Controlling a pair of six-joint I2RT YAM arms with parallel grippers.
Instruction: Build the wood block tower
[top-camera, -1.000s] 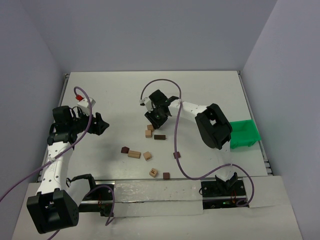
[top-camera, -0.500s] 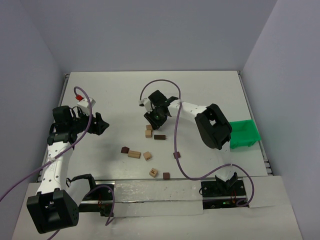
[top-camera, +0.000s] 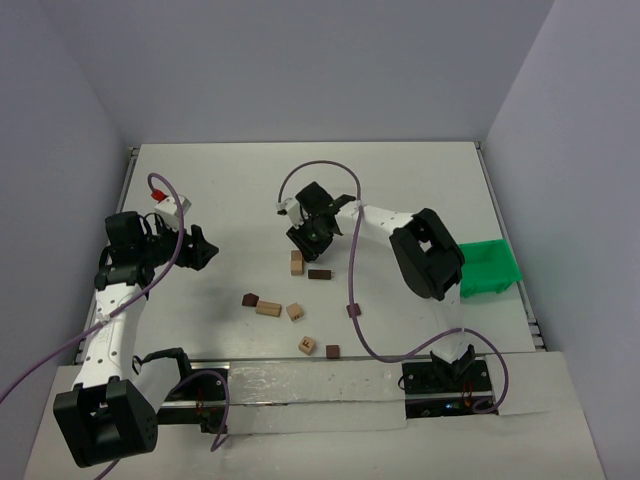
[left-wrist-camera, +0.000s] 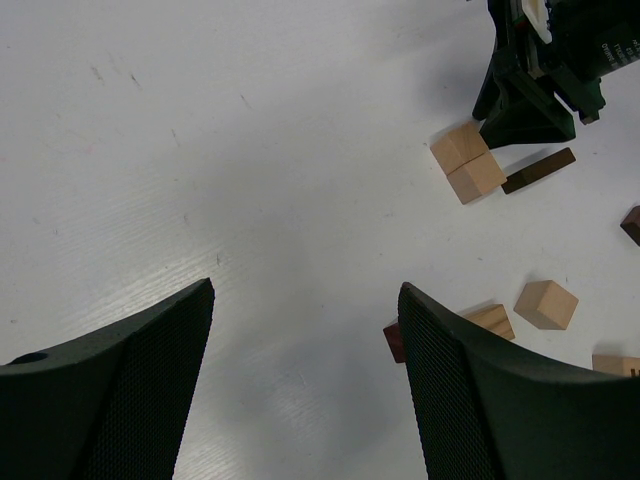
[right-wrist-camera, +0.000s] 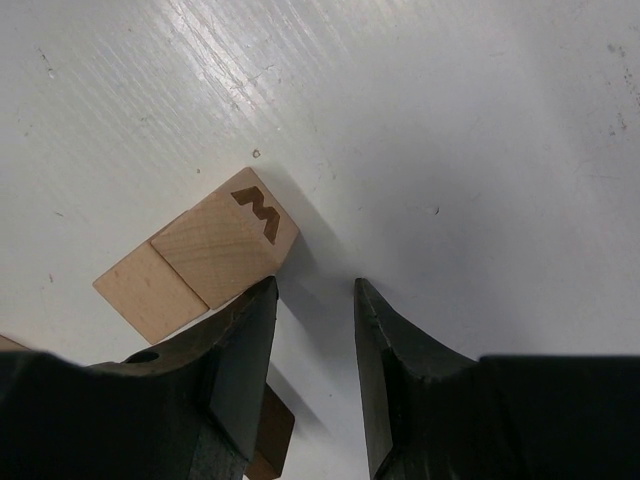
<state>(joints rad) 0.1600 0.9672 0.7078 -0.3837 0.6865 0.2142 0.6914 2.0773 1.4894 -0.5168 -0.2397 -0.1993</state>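
Right hand (right-wrist-camera: 312, 292) beside cubes (right-wrist-camera: 215, 245) — perhaps touching

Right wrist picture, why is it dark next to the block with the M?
Right wrist view: the M block throws a soft shadow on the table beside it; left wrist view: a fainter grey patch lies beneath the open left pincer.

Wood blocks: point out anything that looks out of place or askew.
No tower stands: the blocks lie scattered flat. Two tan cubes touch side by side next to the right gripper, whose fingers hold nothing. Nothing looks damaged.
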